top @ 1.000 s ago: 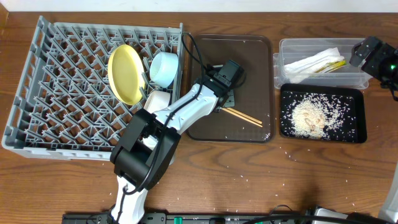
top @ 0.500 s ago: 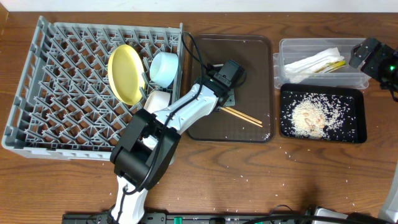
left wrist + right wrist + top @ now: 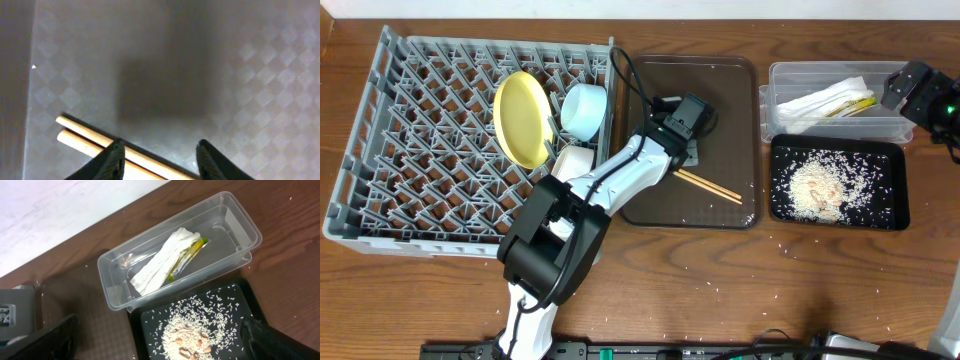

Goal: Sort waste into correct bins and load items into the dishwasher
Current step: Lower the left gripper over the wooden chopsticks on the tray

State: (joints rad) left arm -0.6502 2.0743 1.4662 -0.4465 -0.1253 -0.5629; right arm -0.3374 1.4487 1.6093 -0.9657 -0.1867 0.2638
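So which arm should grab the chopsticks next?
Left, probably. The left gripper hangs right above the chopsticks on the brown tray, jaws open. The right gripper is far off, beside the clear tub.

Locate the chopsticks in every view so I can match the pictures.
Overhead: chopsticks lie lower right on the brown tray, near the picture's centre.
Left wrist: bottom left, running in under the left gripper.
Right wrist: not in it.
Shared landmark: the brown tray, in all three views.
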